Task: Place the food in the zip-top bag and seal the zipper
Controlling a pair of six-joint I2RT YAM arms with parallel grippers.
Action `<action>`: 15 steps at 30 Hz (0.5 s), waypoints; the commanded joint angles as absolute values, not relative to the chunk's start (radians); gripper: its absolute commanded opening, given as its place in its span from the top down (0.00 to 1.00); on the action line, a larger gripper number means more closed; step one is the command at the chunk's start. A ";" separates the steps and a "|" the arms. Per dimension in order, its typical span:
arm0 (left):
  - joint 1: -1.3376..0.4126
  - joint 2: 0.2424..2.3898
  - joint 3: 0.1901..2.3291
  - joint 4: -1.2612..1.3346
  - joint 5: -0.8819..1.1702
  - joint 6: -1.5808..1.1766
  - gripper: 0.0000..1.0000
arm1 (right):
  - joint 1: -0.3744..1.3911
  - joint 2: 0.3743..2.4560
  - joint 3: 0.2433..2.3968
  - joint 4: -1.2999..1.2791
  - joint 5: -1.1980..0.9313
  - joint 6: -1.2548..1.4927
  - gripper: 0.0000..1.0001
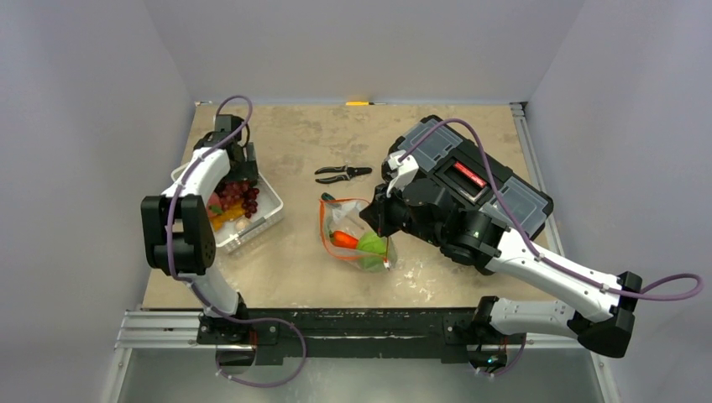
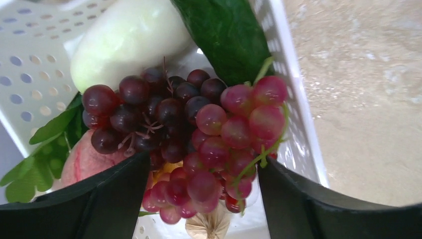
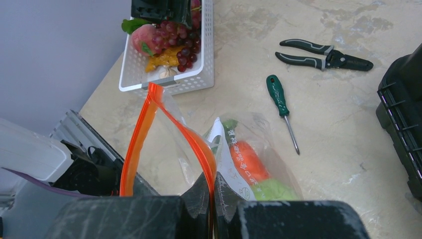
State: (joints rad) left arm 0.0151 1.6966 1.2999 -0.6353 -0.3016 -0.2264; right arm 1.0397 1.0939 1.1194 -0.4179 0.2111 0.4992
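Right fingers [image 3: 196,201] clamp the zipper [image 3: 135,144], screwdriver [image 3: 277,94] and pliers [image 3: 323,55] beyond; left fingers [image 2: 114,199], spread wide, straddle the grapes [image 2: 199,134], perhaps touching.

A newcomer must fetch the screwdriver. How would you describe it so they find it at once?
Start at the big black toolbox on the right of the table. Beside it is the clear bag, and the screwdriver lies flat on the table between that bag and the pliers. It alone has one green handle and a thin straight metal shaft; the pliers have two dark handles.
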 commanded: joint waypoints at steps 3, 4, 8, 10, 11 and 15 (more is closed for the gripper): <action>0.042 1.737 1.373 -0.696 -0.270 -0.256 0.37 | 1.039 1.078 1.130 -0.358 0.192 0.523 1.00; 0.041 1.725 1.357 -0.686 -0.269 -0.254 0.40 | 1.038 1.080 1.134 -0.364 0.193 0.527 1.00; 0.041 1.690 1.345 -0.672 -0.243 -0.243 0.60 | 1.038 1.075 1.124 -0.353 0.189 0.533 1.00; 0.042 1.675 1.342 -0.674 -0.227 -0.240 0.76 | 1.039 1.083 1.134 -0.363 0.191 0.531 1.00; 0.042 1.667 1.345 -0.675 -0.219 -0.238 0.83 | 1.039 1.088 1.139 -0.365 0.192 0.531 1.00; 0.041 1.599 1.368 -0.715 -0.161 -0.239 0.97 | 1.038 1.097 1.141 -0.358 0.194 0.532 1.00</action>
